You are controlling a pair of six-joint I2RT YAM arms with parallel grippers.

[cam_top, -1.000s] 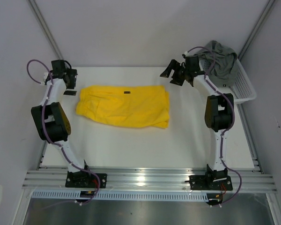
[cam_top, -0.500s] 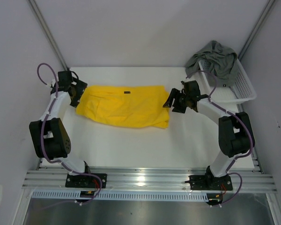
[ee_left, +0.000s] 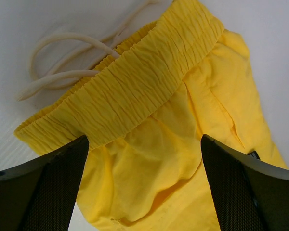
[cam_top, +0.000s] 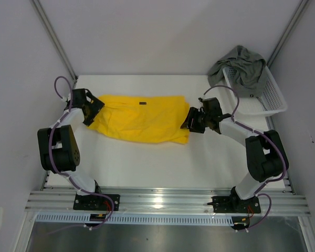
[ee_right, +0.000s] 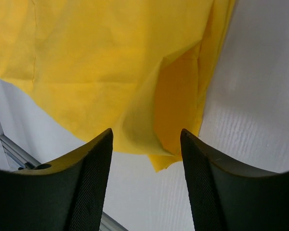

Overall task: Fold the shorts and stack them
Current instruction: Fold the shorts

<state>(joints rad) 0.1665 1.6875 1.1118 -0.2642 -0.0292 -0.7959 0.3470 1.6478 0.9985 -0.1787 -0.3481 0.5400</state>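
Note:
The yellow shorts lie spread across the middle of the table, with a small dark logo near their far edge. My left gripper is open at their left end. In the left wrist view its jaws straddle the cloth just below the gathered waistband and pale drawstring. My right gripper is at the right end, its jaws apart around the folded corner of the yellow cloth, not pressing it. The grey-green shorts lie heaped in the basket.
A white mesh basket stands at the back right, against the enclosure wall. Metal rails run along the near edge, by the arm bases. Grey walls close in the table on three sides.
Both arms have swung in and down to the yellow shorts' two ends. The right jaws have narrowed. The left jaws stay wide.

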